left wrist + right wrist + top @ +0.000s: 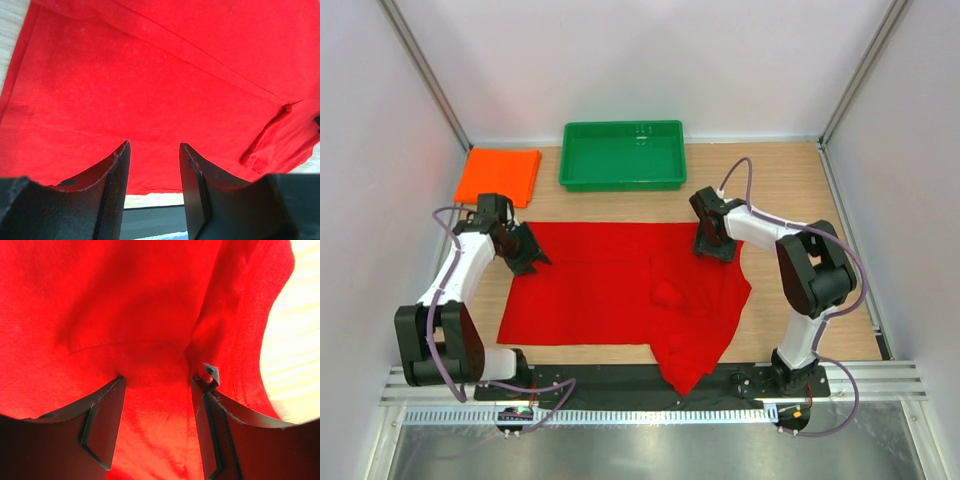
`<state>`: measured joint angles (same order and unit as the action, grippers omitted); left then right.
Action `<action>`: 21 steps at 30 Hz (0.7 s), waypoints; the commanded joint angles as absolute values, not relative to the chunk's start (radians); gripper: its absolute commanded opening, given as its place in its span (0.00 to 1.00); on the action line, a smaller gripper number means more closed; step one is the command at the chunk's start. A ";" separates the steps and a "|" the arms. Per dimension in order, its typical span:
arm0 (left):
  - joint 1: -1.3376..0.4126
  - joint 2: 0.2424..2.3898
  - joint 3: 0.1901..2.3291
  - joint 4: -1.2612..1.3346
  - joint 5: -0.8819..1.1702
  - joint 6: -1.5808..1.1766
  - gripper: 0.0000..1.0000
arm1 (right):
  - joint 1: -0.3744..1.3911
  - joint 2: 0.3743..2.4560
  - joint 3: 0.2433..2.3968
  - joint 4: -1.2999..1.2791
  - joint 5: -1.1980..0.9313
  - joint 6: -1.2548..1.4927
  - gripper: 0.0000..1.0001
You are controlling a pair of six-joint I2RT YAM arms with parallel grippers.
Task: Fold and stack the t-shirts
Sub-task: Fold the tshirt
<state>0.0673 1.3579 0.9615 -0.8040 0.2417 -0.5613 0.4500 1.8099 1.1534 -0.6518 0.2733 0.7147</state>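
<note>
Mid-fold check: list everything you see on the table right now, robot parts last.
red t-shirt: one, bright red, spread across the table's centre, right part rumpled
orange t-shirt: one, orange, folded, far left corner
tray: one, green, far centre
table: one, light wood
arms: two, black and white, near edge
left tool: one, black, open above the red t-shirt's left side
right tool: one, black, open above its far right part

Overhead from above and behind the arm bases, looking steeply down across the whole table (790, 190), and from each wrist, very close, peering out between the left fingers (115, 195) or the right fingers (102, 425) onto the red t-shirt (590, 290), shared by all three views.
</note>
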 commanded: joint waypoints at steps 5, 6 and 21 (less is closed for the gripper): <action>0.064 1.295 0.966 -0.802 0.215 -0.597 0.47 | 0.437 1.936 1.247 -0.603 0.385 0.672 0.63; 0.063 1.299 0.963 -0.801 0.219 -0.598 0.47 | 0.436 1.953 1.276 -0.604 0.399 0.663 0.63; 0.017 1.398 1.046 -0.861 0.232 -0.591 0.48 | 0.385 1.965 1.593 -0.890 0.422 0.443 0.73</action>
